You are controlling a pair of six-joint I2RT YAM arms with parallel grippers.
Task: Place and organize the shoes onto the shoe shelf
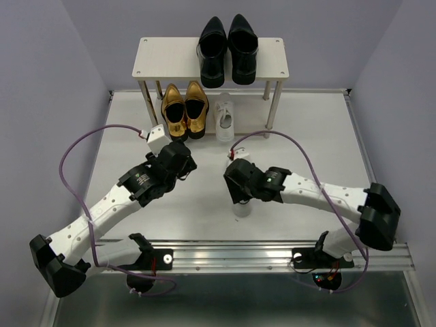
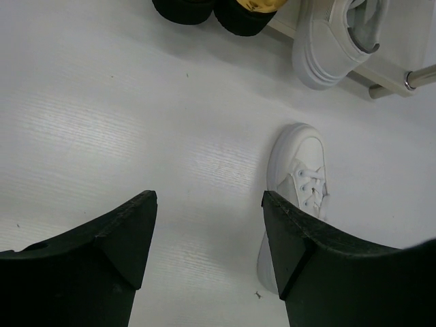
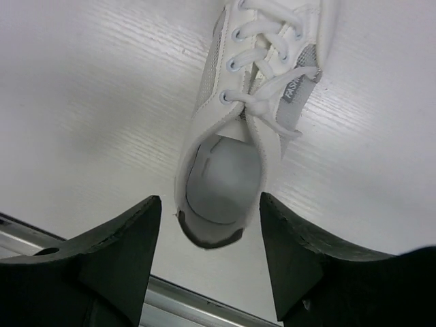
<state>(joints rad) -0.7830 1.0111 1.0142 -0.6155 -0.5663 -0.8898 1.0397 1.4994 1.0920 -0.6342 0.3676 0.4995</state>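
Observation:
The shoe shelf stands at the back. Two black dress shoes sit on its top board. Two gold loafers and one white sneaker sit on the lower tier. A second white sneaker lies on the table, toe toward the shelf; it also shows in the top view and the left wrist view. My right gripper is open, its fingers on either side of this sneaker's heel and above it. My left gripper is open and empty, over bare table left of the sneaker.
The shelf's silver legs stand beside the shelved sneaker. The gold loafers' dark heels show at the top of the left wrist view. A metal rail runs along the table's near edge. Grey walls enclose the table.

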